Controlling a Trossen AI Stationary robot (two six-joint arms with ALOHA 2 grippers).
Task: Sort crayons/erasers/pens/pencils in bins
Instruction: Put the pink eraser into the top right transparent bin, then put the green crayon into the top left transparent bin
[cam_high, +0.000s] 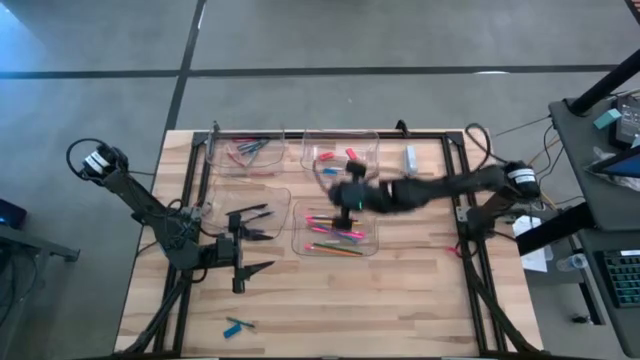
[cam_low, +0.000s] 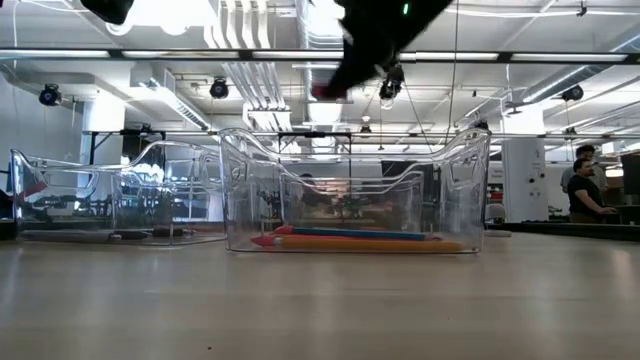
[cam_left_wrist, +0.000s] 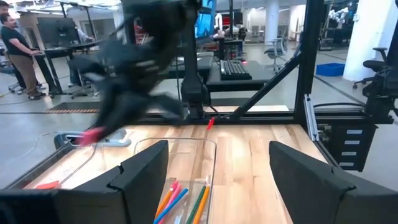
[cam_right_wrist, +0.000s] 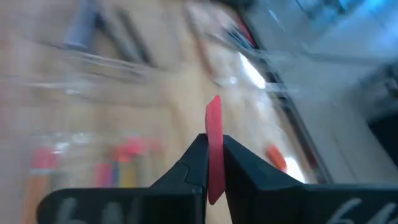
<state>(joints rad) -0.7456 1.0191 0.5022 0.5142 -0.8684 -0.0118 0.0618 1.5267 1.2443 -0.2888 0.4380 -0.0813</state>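
A red eraser (cam_right_wrist: 213, 146) (a thin slab seen edge-on in the right wrist view) is clamped between the closed fingers of the right gripper (cam_high: 347, 196), raised above the table (cam_high: 420, 290) near its centre, over the bins (cam_high: 337, 232). The bin beneath holds pencils (cam_low: 360, 240); the bin toward the far edge holds erasers (cam_high: 352, 154). The left gripper (cam_high: 240, 243) waits with its fingers apart near the left edge, beside the bin of pens (cam_high: 252, 216).
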